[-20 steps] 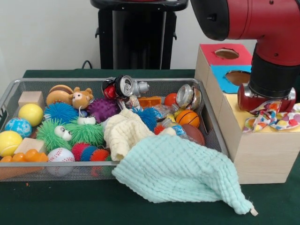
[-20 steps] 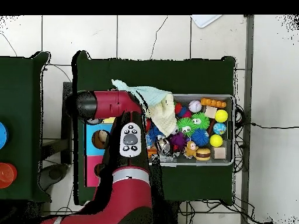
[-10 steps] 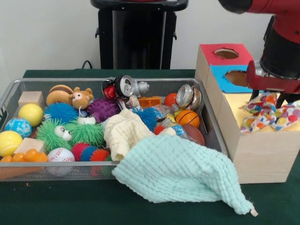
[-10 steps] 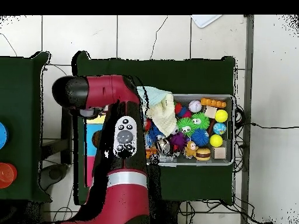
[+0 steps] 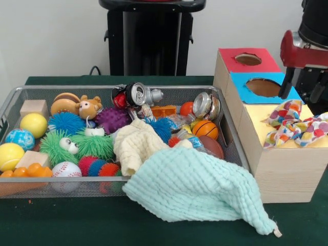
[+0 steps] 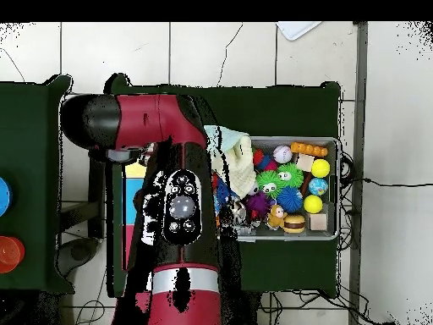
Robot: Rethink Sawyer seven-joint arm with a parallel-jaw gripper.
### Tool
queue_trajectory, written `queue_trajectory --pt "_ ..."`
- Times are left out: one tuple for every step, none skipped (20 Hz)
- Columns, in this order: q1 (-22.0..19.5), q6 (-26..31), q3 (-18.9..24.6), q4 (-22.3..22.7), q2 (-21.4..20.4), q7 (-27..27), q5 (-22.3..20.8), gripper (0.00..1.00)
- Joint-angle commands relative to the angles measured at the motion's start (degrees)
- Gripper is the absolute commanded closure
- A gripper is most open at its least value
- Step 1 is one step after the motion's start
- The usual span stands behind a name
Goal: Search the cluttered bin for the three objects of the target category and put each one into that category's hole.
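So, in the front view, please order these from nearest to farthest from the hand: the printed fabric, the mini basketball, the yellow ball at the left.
1. Printed fabric, just below the hand, on the yellow-topped box.
2. Mini basketball, at the bin's right end.
3. Yellow ball, far left in the bin.

One silver wire-mesh bin [image 5: 10, 100]. Three pale wooden boxes: red top [image 5: 233, 58], blue top [image 5: 241, 87], yellow top [image 5: 259, 120]. Two cloths: mint waffle [image 5: 200, 189], cream [image 5: 136, 146]. Two plain yellow balls [image 5: 34, 124] [image 5: 10, 156]. One small basketball [image 5: 205, 129]. One baseball [image 5: 66, 169].
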Motion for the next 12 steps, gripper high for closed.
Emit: queue_trajectory --pt "-3.9 0.9 2.8 6.7 -3.1 -0.5 -0.7 0.00" --pt "-4.2 0.5 3.4 6.1 -2.9 -0.7 -0.5 0.00" --pt "-4.6 -0.5 4.0 4.9 -2.5 -1.5 -0.7 0.00" --pt "-4.8 0.2 4.6 1.9 -1.6 -2.1 -0.8 0.00" --pt "-4.9 1.3 4.7 -1.6 -0.5 -1.7 -1.1 0.00" --pt "-4.9 2.5 4.8 -5.1 0.5 -1.8 -1.5 0.00" --pt "-4.9 3.8 4.8 -8.7 1.6 -1.8 -1.9 0.00" --pt "-4.9 5.1 4.9 -12.2 2.7 -1.8 -2.4 0.00" --pt "-5.0 6.3 4.9 -14.5 3.4 -1.7 -2.5 0.00" --pt "-4.8 6.1 4.8 -15.4 3.7 -1.5 -2.5 0.00" --pt "-4.7 5.0 4.6 -15.8 3.8 -1.0 -2.5 0.00" --pt "-4.8 4.4 4.6 -16.3 4.2 -0.6 -2.4 0.00"
